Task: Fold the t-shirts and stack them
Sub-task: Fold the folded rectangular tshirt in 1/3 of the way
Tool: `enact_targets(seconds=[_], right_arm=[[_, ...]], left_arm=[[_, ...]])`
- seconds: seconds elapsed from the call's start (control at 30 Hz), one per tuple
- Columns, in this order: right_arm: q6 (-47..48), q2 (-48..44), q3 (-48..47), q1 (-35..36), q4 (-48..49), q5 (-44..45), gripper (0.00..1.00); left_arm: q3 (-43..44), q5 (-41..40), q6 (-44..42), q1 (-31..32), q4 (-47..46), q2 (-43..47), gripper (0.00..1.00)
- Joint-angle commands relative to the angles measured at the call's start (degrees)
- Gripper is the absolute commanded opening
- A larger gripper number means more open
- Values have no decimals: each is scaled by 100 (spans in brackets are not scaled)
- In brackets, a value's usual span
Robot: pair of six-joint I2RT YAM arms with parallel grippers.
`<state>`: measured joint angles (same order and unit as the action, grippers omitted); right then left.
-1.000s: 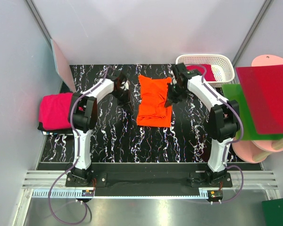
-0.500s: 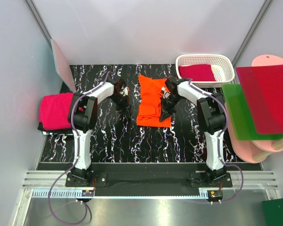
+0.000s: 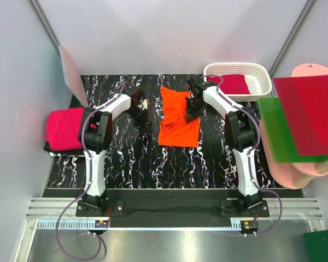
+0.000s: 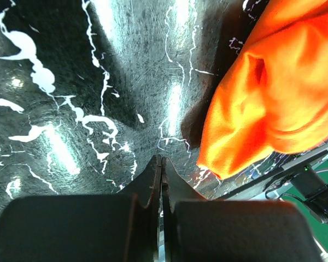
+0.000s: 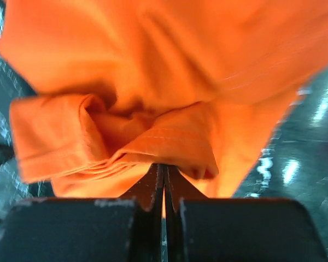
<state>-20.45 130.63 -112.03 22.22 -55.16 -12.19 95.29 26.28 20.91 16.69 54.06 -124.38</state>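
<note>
**Item: orange t-shirt on the counter, pinched by the right fingers**

Right gripper (image 5: 164, 166): fingers pressed together on a bunched hem fold of the orange t-shirt (image 5: 153, 65); orange cloth shows in the slit between them. From above, this gripper (image 3: 190, 112) sits at the shirt's right edge, in its far half.

Left gripper (image 4: 160, 158): fingers closed on nothing, tips over bare counter (image 4: 98, 82), just left of the shirt (image 4: 273, 93) and apart from it. From above it (image 3: 142, 117) stands beside the shirt's left edge.

Orange t-shirt (image 3: 177, 123): lies mid-counter between the two grippers. Its long axis runs from the far side toward the arm bases, slightly tilted. The near end is wider and flat, the far end narrower and rumpled. Which end is the collar cannot be told.

Containers: white basket (image 3: 238, 66) at the far right corner holds one crimson t-shirt (image 3: 236, 84), loosely folded.

Other stock: magenta t-shirt (image 3: 65, 128), folded, at the counter's (image 3: 153, 164) left edge, well apart from the orange one. Red sheet (image 3: 309, 112) overlaps a green sheet (image 3: 279, 131) off the right side.

Change: half a second ago the right gripper stood nearer the bases along the same edge; it is now farther back, and the shirt's far right edge is drawn inward. The left gripper has scarcely shifted.
</note>
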Motion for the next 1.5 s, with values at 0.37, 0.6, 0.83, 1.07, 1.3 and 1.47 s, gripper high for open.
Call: enact_targets(seconds=[0.37,0.6,0.83,1.07,1.3,1.47], right_arm=[[-865,-1091,866,37,830,2441,11],[-645,-1707,1692,28,1402,2037,80],[-715,-1435,1694,28,1701,1711,80],[-698,-839,1079,28,1815,1474,78],[-583,-258,577,28,2052,1034,71],[-548,-38,436,28,2228,701,55]], left_arm=[[596,167,-289,-43,87,-139,95],[1140,263,-87,-43,-212,-306,99],[1721,588,71,-16,-247,-763,99],[1591,536,36,36,-300,-439,99],[1361,422,36,28,-361,-324,99],[1352,299,45,28,-361,-263,99]])
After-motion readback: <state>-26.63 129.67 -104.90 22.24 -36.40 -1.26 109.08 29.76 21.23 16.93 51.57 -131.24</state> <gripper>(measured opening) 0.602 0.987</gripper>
